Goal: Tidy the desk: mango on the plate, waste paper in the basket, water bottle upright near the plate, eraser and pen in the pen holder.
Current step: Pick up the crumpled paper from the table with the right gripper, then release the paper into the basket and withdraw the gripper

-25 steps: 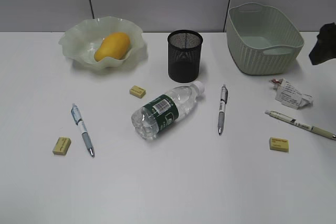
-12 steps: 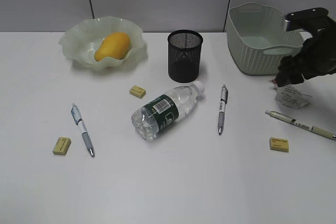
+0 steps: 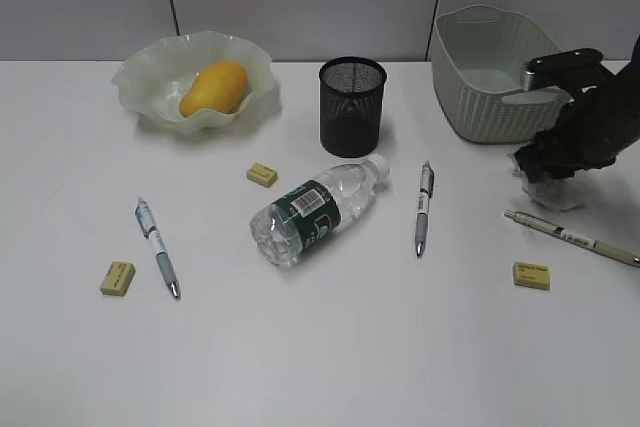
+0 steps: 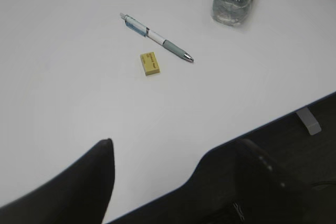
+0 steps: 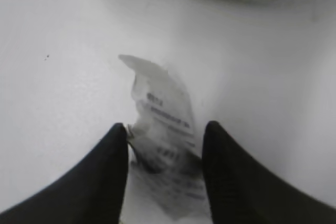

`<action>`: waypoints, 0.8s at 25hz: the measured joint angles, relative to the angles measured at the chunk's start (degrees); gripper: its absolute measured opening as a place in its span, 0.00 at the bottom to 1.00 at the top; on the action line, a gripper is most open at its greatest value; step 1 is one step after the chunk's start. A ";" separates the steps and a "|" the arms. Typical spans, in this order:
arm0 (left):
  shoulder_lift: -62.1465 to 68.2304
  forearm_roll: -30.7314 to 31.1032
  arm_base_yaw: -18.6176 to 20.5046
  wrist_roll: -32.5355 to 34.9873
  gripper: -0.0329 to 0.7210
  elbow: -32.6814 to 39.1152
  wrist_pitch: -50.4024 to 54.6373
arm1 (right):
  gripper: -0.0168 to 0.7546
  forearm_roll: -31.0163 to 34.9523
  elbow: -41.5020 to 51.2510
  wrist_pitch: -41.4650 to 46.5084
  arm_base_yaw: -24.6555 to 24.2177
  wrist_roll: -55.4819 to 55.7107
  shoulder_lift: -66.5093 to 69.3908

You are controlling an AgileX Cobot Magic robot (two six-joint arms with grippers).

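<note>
The right gripper (image 5: 164, 174) straddles the crumpled white printed waste paper (image 5: 165, 124) at the desk's right, just near of the pale green woven plastic basket (image 3: 500, 97), its black fingers parted either side, not visibly pinching, poised to lift it.

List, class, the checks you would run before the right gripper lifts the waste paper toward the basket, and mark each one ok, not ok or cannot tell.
1. Waste paper lies between the fingers of the right gripper: ok.
2. Jaws fully closed on the paper: cannot tell.
3. Basket has room inside: ok.
4. White pen lies apart from the gripper: ok.
5. Left gripper is away from the paper, over the near desk edge: ok.
</note>
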 joint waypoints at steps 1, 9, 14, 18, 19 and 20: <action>0.00 0.00 0.00 0.00 0.75 0.00 0.00 | 0.40 0.00 0.00 -0.09 0.00 0.00 0.00; 0.00 0.00 0.00 0.00 0.75 0.00 0.00 | 0.08 0.00 0.00 2.12 0.00 0.06 -1.59; 0.00 0.00 0.00 0.00 0.75 0.00 0.00 | 0.08 0.00 -0.53 8.72 0.00 1.39 -7.83; 0.00 0.00 0.00 0.00 0.74 0.00 0.00 | 0.08 0.05 -2.53 16.36 0.00 4.12 -13.71; 0.00 0.00 0.00 0.00 0.73 0.00 0.00 | 0.08 0.05 -3.16 17.62 0.00 4.66 -14.92; 0.00 0.00 0.00 0.00 0.73 0.00 0.00 | 0.08 0.05 -4.08 18.27 0.00 4.98 -16.28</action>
